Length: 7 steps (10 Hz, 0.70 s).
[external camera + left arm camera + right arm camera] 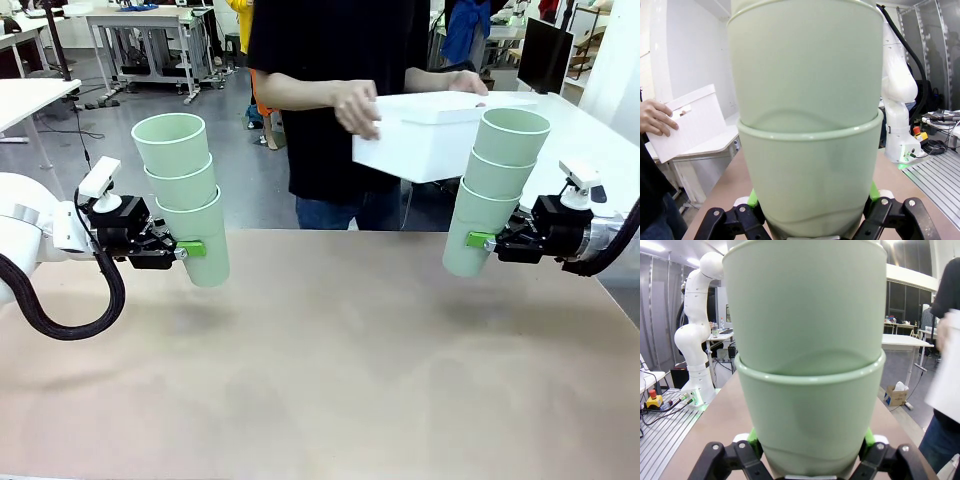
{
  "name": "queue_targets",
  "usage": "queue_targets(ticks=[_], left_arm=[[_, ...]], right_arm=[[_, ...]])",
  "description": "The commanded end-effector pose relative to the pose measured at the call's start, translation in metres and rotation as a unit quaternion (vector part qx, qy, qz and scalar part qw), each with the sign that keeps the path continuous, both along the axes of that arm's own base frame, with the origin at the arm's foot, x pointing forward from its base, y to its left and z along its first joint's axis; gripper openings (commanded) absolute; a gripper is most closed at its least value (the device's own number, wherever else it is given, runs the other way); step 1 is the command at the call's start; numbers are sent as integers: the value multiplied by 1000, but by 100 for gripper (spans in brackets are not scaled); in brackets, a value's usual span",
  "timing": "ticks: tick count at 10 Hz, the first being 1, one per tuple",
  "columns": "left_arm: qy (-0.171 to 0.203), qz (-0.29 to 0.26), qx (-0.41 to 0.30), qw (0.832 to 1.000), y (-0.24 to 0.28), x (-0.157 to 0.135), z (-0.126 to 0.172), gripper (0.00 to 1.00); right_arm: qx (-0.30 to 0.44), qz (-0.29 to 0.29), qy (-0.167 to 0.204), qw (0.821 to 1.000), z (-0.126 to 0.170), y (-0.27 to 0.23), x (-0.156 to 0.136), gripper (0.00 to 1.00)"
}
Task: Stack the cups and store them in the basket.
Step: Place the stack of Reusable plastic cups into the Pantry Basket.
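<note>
At the left gripper (pixel 812 196), clamped cups (pixel 805 125) hide most of its pads (pixel 753 198).

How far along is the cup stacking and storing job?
Done: six cups sit in two stacks of three. In hand: the left gripper grips the left stack, the right gripper the right stack. Left: neither stack is in the basket, which the person holds at the far side.
</note>
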<state>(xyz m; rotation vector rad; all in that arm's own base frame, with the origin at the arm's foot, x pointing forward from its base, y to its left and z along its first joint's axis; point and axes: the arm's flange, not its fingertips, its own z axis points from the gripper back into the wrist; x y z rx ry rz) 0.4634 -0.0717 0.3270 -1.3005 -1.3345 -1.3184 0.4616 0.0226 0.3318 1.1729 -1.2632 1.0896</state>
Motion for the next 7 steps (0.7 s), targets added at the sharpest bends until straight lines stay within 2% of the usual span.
queue_targets(ticks=[1, 7], left_arm=[[-6, -2, -2, 1000, -1, 0, 5, 87], [-6, -2, -2, 1000, -1, 0, 5, 87]], right_arm=[[4, -8, -5, 1000, 5, 2, 2, 85], [4, -8, -5, 1000, 5, 2, 2, 85]])
